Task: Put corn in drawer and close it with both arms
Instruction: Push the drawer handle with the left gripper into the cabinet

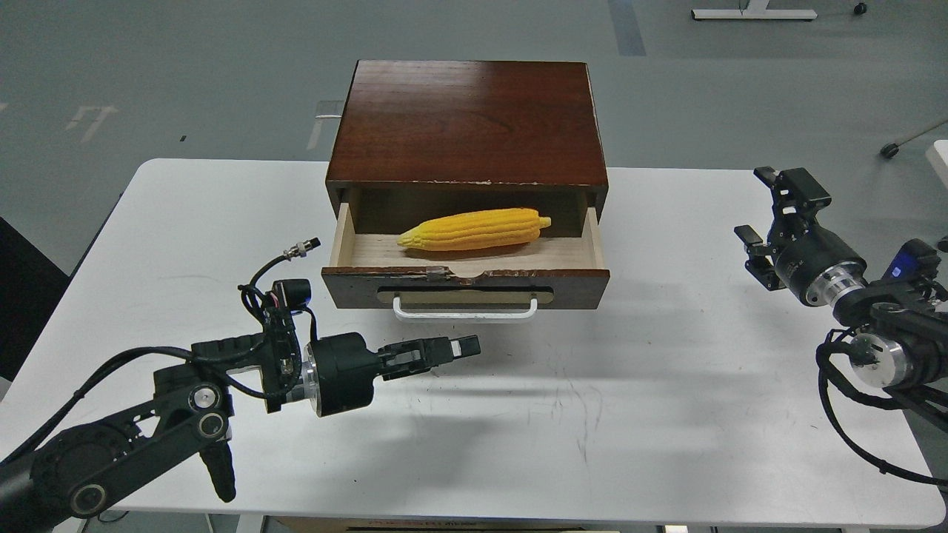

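The yellow corn [474,229] lies lengthwise inside the open drawer [466,287], on its pale wood floor, tapered end to the left. The drawer sticks out of a dark brown cabinet [466,122]; its white bar handle [465,311] faces me. My left gripper [465,346] hovers over the table just below and left of the handle, pointing right, with its fingers together and nothing between them. My right gripper [755,203] is open and empty, well to the right of the drawer, near the table's right edge.
The white table [592,414] has scuff marks in front of the drawer. A cable with a metal plug [300,252] arches up from my left wrist close to the drawer's left corner. Grey floor lies beyond the table.
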`<state>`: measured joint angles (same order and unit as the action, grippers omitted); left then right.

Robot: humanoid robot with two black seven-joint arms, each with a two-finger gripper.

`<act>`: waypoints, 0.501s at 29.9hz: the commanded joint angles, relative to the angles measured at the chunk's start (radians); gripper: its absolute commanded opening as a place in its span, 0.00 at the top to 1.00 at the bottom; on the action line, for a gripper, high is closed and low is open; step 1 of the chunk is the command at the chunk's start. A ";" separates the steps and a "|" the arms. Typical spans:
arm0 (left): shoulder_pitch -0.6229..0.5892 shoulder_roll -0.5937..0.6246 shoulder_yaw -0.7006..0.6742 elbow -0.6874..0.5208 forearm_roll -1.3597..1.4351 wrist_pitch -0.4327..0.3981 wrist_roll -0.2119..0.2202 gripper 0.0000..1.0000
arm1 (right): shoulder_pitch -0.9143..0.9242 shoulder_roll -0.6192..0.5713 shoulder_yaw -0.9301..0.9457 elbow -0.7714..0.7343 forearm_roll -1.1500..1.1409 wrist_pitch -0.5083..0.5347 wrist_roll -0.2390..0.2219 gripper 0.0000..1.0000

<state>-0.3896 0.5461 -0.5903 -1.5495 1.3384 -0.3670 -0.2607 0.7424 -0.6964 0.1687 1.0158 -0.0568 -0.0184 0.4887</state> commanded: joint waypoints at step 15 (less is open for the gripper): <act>-0.008 -0.005 -0.034 0.052 -0.013 0.000 -0.002 1.00 | -0.012 0.000 0.000 0.000 0.000 0.000 0.000 0.00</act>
<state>-0.3951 0.5416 -0.6206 -1.4980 1.3253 -0.3632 -0.2608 0.7321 -0.6964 0.1687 1.0154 -0.0568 -0.0184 0.4887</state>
